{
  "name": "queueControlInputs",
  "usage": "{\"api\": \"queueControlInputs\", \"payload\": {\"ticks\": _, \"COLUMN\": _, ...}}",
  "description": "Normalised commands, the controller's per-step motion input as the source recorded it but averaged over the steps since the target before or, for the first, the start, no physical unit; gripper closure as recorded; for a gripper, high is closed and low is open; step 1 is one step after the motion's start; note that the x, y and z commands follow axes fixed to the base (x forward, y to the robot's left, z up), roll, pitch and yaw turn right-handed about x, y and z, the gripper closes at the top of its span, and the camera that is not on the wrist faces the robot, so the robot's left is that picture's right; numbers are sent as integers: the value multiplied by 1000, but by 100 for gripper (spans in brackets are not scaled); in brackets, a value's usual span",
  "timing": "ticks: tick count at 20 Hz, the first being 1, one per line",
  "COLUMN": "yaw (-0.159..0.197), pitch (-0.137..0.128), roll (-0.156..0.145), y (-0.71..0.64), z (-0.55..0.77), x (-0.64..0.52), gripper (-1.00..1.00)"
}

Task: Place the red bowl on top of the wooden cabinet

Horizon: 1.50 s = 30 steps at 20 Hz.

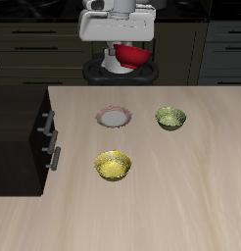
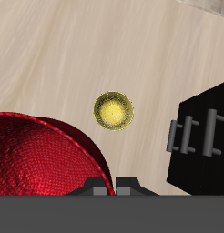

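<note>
The red bowl [image 1: 134,57] hangs tilted in the air above the table's back edge, with my gripper [image 1: 122,51] shut on its rim. In the wrist view the red bowl [image 2: 41,157] looms large right by the camera, and the fingertips show, closed on the bowl's rim. The wooden cabinet [image 1: 20,127] is a low dark box at the table's side, its silver handles facing the tabletop. It also shows in the wrist view as the wooden cabinet [image 2: 201,135], off to the side and well below the bowl.
A small white plate with a pink rim [image 1: 114,118] lies mid-table. An olive-green bowl [image 1: 170,119] sits beside it. A yellow textured bowl [image 1: 114,165] stands nearer the front edge, seen from above as the yellow bowl [image 2: 115,110].
</note>
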Motion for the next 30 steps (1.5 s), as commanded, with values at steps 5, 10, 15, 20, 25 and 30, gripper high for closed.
{"api": "queueControlInputs", "payload": {"ticks": 5, "yaw": 23, "pitch": -20, "roll": -50, "y": -282, "z": 59, "x": -153, "gripper": 100}}
{"api": "queueControlInputs", "payload": {"ticks": 10, "yaw": 11, "pitch": -12, "roll": -24, "y": -114, "z": 15, "x": -24, "gripper": 100}}
{"api": "queueControlInputs", "payload": {"ticks": 15, "yaw": -12, "pitch": 3, "roll": -12, "y": -150, "z": 30, "x": 3, "gripper": 100}}
{"api": "queueControlInputs", "payload": {"ticks": 20, "yaw": -4, "pitch": 5, "roll": -48, "y": -176, "z": -56, "x": 28, "gripper": 100}}
{"api": "queueControlInputs", "payload": {"ticks": 25, "yaw": -16, "pitch": 2, "roll": -19, "y": -139, "z": -16, "x": -25, "gripper": 100}}
{"api": "queueControlInputs", "payload": {"ticks": 30, "yaw": -16, "pitch": -6, "roll": -24, "y": -87, "z": 10, "x": -95, "gripper": 100}}
